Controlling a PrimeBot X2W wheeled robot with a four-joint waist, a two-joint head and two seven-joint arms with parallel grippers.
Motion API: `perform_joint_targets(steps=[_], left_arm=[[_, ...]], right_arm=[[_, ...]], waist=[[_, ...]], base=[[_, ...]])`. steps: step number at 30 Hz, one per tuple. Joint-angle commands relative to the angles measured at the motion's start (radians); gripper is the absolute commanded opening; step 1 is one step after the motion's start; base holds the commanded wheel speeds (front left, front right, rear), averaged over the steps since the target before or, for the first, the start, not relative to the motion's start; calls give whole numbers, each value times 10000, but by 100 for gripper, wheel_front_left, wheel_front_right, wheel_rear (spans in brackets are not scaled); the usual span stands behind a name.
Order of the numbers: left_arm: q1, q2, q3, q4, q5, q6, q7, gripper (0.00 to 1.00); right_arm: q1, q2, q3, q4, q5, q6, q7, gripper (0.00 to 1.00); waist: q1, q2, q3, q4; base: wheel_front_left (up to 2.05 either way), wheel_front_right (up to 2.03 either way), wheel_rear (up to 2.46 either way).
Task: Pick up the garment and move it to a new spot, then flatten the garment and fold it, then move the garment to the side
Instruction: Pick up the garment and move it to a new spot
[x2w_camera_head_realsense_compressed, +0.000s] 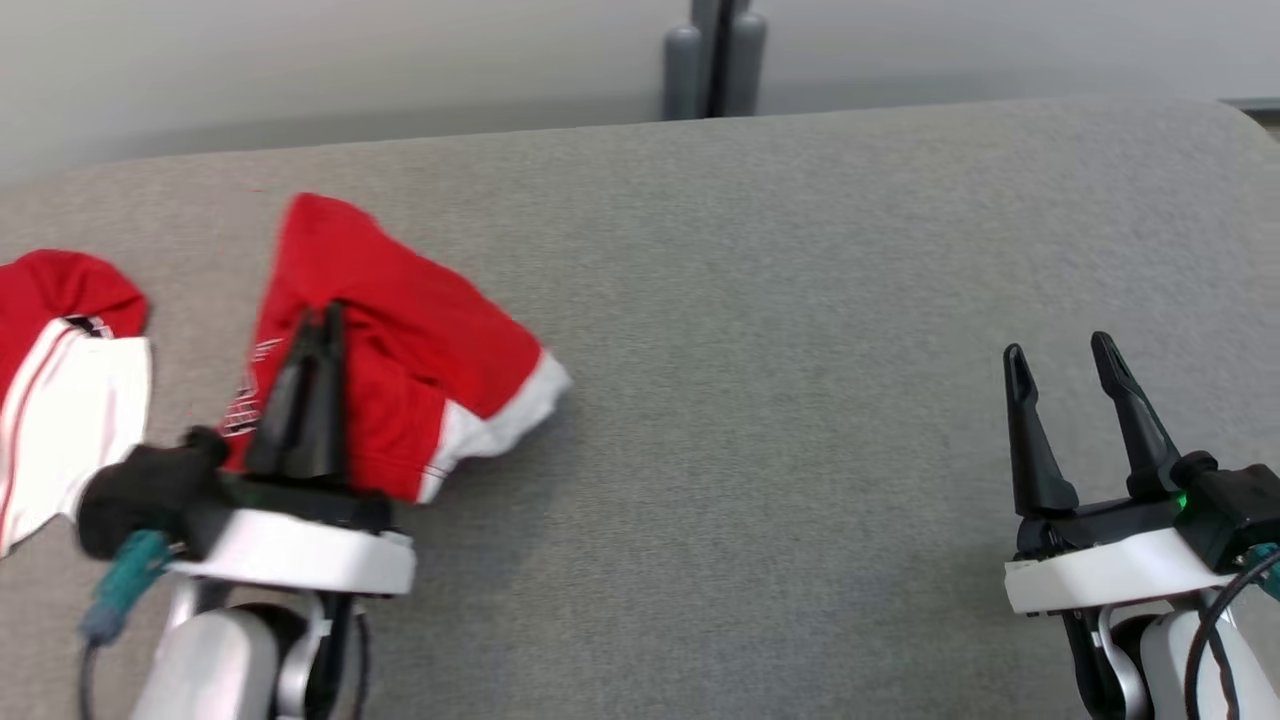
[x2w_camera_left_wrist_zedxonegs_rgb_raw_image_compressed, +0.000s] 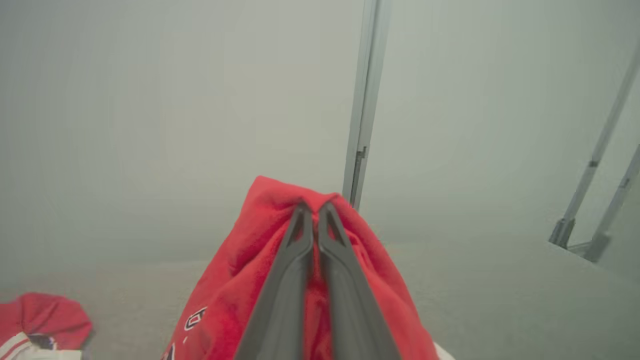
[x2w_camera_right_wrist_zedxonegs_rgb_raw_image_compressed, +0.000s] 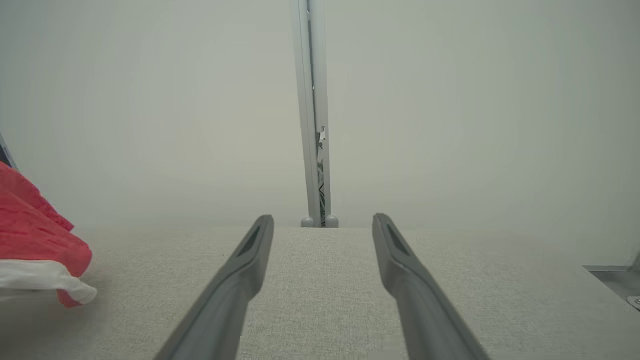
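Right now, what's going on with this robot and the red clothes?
The robot's left tool is shut on a red garment, pinching a bunch of it up over the grey table. Its right tool is open above bare table, holding nothing. Another red-and-white garment lies at the far left.

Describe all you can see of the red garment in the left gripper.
The red garment looks like soft cloth, with a white band along one edge and some white lettering. It is crumpled, drawn to a peak where the shut left gripper pinches it, over the left part of the grey table; whether its hem touches there is unclear.
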Motion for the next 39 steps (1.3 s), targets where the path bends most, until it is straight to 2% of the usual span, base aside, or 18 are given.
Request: perform_joint_targets(steps=[1,15,22,29,30,31,32,33,39], left_arm=[[-238,17,-127,128,126,-114,34,0],[-1767,-827,-2507,2448,541,-1295,322,0],[-2332,-1101,-3409,3836,379,-1642,385,0],[-2777,-1212,-3854,4920,52,-1785,144,0],[-2812,-1232,-3892,5005,-9,-1796,81,32],[-2844,-1252,-3953,5070,-44,-1813,36,93],[-2844,-1252,-3953,5070,-44,-1813,36,93],[-2838,-1272,-3998,5118,-113,-1806,-32,100],[-2538,-1289,-4151,5201,-334,-1726,-369,100]], right_arm=[[-79,-13,9,-56,49,19,-12,100],[-383,149,83,-161,303,19,-12,100],[-513,162,128,-180,464,19,-12,100],[-631,161,46,-85,662,19,-12,100],[-611,161,30,-50,654,19,-12,100],[-597,161,20,-36,632,19,-12,100],[-597,161,20,-36,632,19,-12,100],[-571,162,7,-13,599,19,-12,100],[-309,154,-112,163,351,19,-12,100]], waist=[[0,0,285,-480],[0,0,1365,-2161],[0,0,1860,-2486],[0,0,1943,-2396],[0,0,1880,-2343],[0,0,1808,-2286],[0,0,1808,-2286],[0,0,1709,-2219],[0,0,945,-1664]], base=[[0,0,0],[0,0,0],[0,0,0],[0,0,0],[0,0,0],[0,0,0],[0,0,0],[0,0,0],[0,0,0]])
